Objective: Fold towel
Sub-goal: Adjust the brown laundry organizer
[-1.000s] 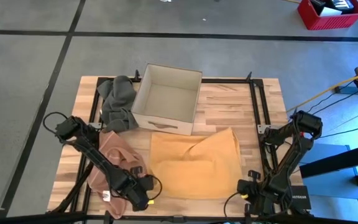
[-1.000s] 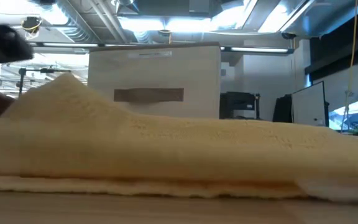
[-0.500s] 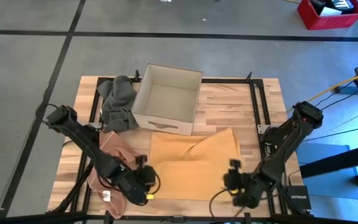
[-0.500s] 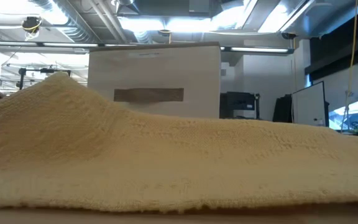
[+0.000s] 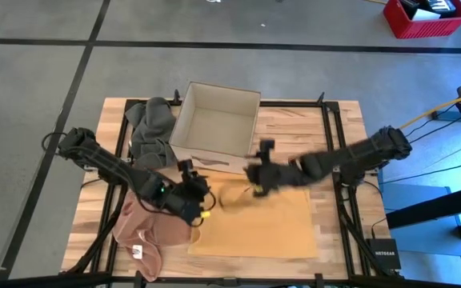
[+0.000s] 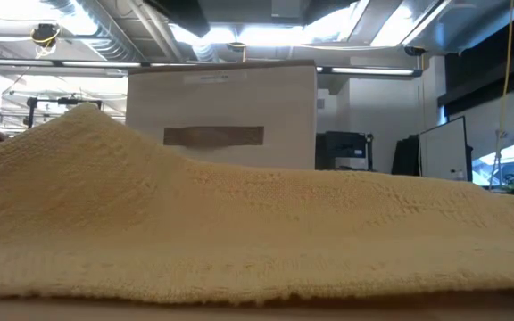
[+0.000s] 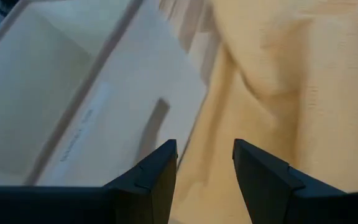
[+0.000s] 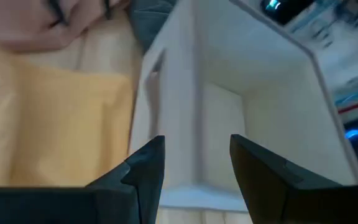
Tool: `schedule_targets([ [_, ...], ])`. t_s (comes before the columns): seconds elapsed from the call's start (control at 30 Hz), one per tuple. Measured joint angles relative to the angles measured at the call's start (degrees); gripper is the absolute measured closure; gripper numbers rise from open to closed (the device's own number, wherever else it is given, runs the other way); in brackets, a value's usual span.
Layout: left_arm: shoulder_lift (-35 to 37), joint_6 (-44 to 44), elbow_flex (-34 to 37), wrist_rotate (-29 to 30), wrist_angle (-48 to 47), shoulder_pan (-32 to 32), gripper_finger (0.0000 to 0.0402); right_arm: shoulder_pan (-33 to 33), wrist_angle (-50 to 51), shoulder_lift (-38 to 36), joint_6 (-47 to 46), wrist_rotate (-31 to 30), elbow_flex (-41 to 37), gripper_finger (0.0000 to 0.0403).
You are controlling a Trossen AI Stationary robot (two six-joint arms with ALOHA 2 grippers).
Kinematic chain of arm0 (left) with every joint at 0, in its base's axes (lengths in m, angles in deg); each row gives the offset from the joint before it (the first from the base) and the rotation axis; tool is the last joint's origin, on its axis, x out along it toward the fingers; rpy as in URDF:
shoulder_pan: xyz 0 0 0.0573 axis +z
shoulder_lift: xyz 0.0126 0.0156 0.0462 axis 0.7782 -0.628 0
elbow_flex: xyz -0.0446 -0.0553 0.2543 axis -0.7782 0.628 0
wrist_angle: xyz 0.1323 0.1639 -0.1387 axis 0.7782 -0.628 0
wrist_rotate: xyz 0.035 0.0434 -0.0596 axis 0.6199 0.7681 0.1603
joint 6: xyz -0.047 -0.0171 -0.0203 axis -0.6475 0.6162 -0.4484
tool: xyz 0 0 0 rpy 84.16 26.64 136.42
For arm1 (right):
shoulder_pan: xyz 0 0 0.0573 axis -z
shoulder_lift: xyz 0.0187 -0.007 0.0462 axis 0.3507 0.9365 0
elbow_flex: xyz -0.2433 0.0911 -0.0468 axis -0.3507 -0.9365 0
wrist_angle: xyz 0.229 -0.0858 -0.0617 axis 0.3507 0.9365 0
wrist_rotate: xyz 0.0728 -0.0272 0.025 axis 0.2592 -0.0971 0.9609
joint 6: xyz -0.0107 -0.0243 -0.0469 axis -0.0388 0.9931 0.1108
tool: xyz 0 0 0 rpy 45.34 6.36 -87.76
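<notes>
Surface: a pale wooden slatted surface (image 5: 294, 128) with a black metal frame along its edges, standing on a grey floor marked with dark lines.
Room: in the low view, bright ceiling lights, ducts and pipes overhead, and dark monitors off to the right behind the surface; a red crate (image 5: 426, 18) sits on the floor at the far right corner of the high view.
Towels: three in all. One yellow towel (image 5: 254, 224), one pink towel (image 5: 142, 228), one grey towel (image 5: 152, 132).
Yellow towel: lies in the near middle of the surface, just in front of the box, its far edge bunched up; it fills the foreground of the low view.
Pink towel: crumpled at the near left, touching the yellow towel's left edge.
Grey towel: heaped at the far left, against the box's left wall.
Box: one open white box (image 5: 214, 128), with a slot handle in its front wall, far centre.
Arms: two.
Left claw (image 5: 194, 196): fingers (image 7: 151, 177) parted, nothing between them, over the yellow towel's far left corner.
Right claw (image 5: 254, 172): fingers (image 8: 145, 168) parted and holding nothing, above the towel's far edge, close to the box front.
</notes>
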Motion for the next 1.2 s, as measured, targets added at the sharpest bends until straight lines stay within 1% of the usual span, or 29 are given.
schedule_targets([
  [0.1, 0.8, -3.2, 0.0, -1.0, -2.8, 0.4, 0.0251, 7.7, -0.1, 0.0, 1.5, 10.1, 1.3, 0.0220],
  [0.2, 0.6, -5.7, 0.0, -1.6, -5.5, -0.8, 0.0251, 13.9, -0.2, 0.8, 2.1, 20.4, 1.0, 0.0220],
  [0.3, 0.7, -7.9, 0.1, -1.5, -6.9, -1.9, 0.0251, 17.6, -0.2, 3.0, 1.7, 30.0, 0.5, 0.0220],
  [0.37, 0.6, -8.7, 0.3, -1.5, -7.9, -2.4, 0.0251, 18.6, -0.4, 4.6, 0.8, 34.7, 0.5, 0.0222],
  [0.4, 0.6, -8.8, 0.3, -1.5, -7.8, -2.5, 0.0251, 18.7, -0.8, 5.3, 0.7, 36.0, 0.5, 0.0227],
  [0.43, 0.6, -8.9, 0.3, -1.4, -7.8, -2.6, 0.0251, 18.6, -1.1, 6.0, 0.8, 35.9, 0.5, 0.0236],
  [0.5, 0.7, -8.9, 0.3, -1.4, -7.8, -2.7, 0.0251, 18.6, -1.5, 7.0, 1.4, 33.1, 0.5, 0.0266],
  [0.57, 0.6, -9.1, 0.3, -1.4, -7.9, -2.7, 0.0251, 18.5, -1.0, 7.4, 2.9, 30.5, 0.5, 0.0316],
  [0.63, 0.6, -9.1, 0.3, -1.4, -7.9, -2.7, 0.0251, 18.6, -0.6, 7.4, 4.3, 29.4, 0.5, 0.0374],
  [0.67, 0.6, -9.1, 0.3, -1.4, -7.9, -2.7, 0.0251, 18.4, -0.1, 7.2, 5.1, 28.4, 0.5, 0.0386],
  [0.77, 0.6, -9.2, 0.3, -1.3, -7.9, -2.7, 0.0251, 17.1, 3.0, 5.3, 6.4, 22.5, 0.3, 0.0387],
  [0.83, 0.6, -9.2, 0.3, -1.4, -7.9, -2.7, 0.0251, 16.0, 5.5, 3.2, 8.2, 18.7, 0.3, 0.0395],
  [1.0, 0.6, -9.2, 0.3, -1.1, -7.9, -2.7, 0.0251, 13.0, 13.6, -1.2, 8.6, 8.3, 0.4, 0.0398],
  [1.13, 0.6, -9.3, 0.3, -0.7, -7.9, -2.7, 0.0251, 11.0, 20.7, -2.7, 7.2, 1.4, 0.4, 0.0399],
  [1.2, 0.6, -9.4, 0.3, -0.7, -7.9, -2.7, 0.0251, 10.6, 23.8, -3.0, 6.2, -0.5, 0.4, 0.0399],
])
